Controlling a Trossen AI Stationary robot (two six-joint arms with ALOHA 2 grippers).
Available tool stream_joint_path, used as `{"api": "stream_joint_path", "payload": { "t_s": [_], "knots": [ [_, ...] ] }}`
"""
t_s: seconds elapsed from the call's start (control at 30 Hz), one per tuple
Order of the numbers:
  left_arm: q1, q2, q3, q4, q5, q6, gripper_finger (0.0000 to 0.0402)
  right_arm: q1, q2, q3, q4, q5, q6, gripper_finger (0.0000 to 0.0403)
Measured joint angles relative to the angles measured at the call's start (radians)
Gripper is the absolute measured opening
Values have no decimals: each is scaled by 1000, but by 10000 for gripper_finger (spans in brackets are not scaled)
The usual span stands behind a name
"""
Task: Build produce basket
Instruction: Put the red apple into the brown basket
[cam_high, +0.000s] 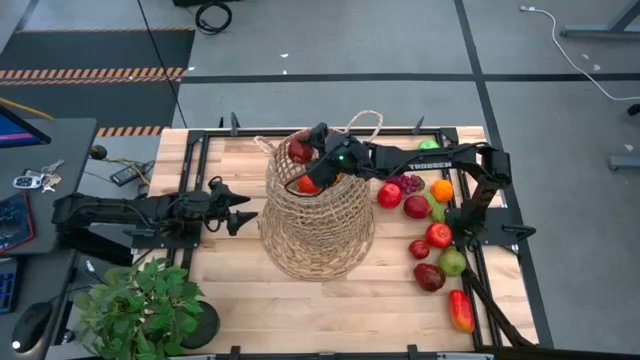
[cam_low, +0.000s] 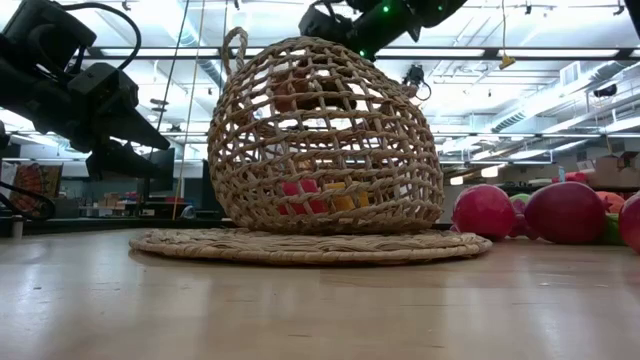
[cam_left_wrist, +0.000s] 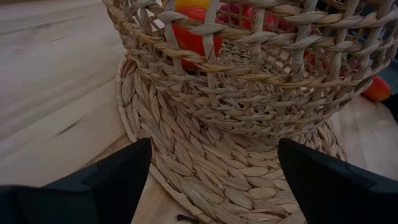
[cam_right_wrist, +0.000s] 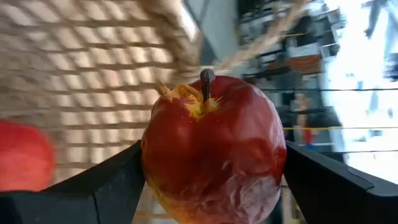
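Observation:
The tan wicker basket (cam_high: 318, 222) stands mid-table on its woven base, with red and orange produce inside (cam_low: 310, 195). My right gripper (cam_high: 308, 148) reaches from the right over the basket's mouth, shut on a dark red apple (cam_right_wrist: 211, 149). My left gripper (cam_high: 243, 208) is open, level with the table just left of the basket; its fingers frame the basket's base (cam_left_wrist: 211, 155) without touching. More produce (cam_high: 432, 235) lies on the table to the right. My right gripper pinches the red apple (cam_high: 299, 151) between its two fingers, one on each flank (cam_right_wrist: 152, 168), the stem (cam_right_wrist: 206, 79) pointing away from the wrist. The fingers reach in nearly level from the table's right side. The apple is held right at the basket's mouth.
Loose fruits and vegetables (cam_high: 440, 190) are strung along the table's right side down to a red-orange pepper (cam_high: 461, 311). A leafy potted plant (cam_high: 140, 305) stands at the near left corner. Two loop handles (cam_high: 365, 120) rise from the basket's neck.

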Motion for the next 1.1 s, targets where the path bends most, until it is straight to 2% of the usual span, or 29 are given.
{"api": "stream_joint_path", "payload": {
  "t_s": [0.2,0.4,0.83,1.1],
  "knots": [
    [0,0,0,0,0,0,357,-20,-2,0,-114,-151,124,357],
    [0,0,0,0,0,0,357,-27,-2,0,-170,-164,203,357],
    [0,0,0,0,0,0,357,-16,-2,0,-165,-176,280,357],
    [0,0,0,0,0,0,357,-17,7,0,-189,-174,527,360]
  ]
}}
